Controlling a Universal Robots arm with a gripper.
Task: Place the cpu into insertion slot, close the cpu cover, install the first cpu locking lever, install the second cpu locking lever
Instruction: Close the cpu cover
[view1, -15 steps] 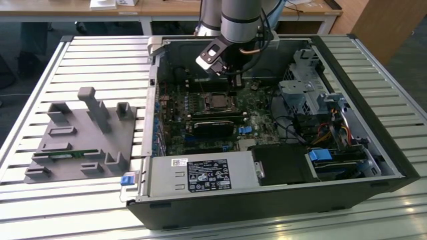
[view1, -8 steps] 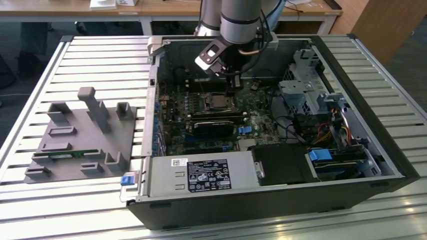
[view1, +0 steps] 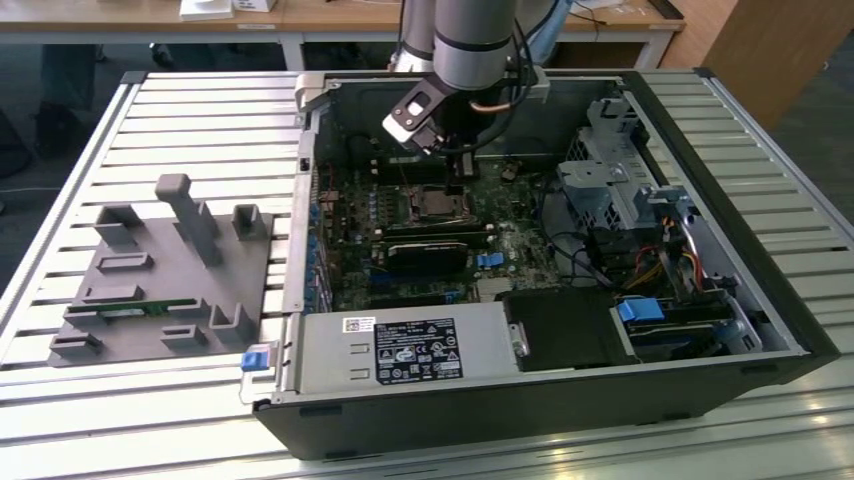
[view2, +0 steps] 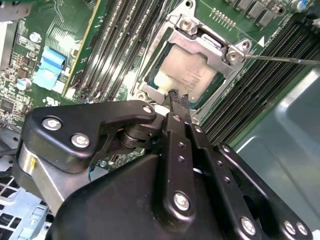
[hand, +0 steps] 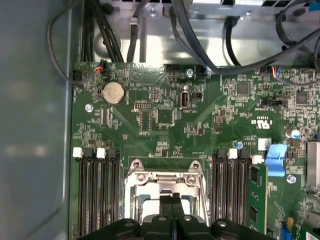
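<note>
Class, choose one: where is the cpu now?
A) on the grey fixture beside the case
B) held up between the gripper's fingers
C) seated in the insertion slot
C: in the second wrist view the cpu lies flat in the insertion slot, framed by the cpu cover.

— Where is your arm (view1: 474, 40)?
— It reaches down from above, nearly vertical.
— And the gripper (view2: 176, 97)?
— It points downward. My two fingers (hand: 166, 206) are pressed flat together, tip to tip, with nothing held between them.
</note>
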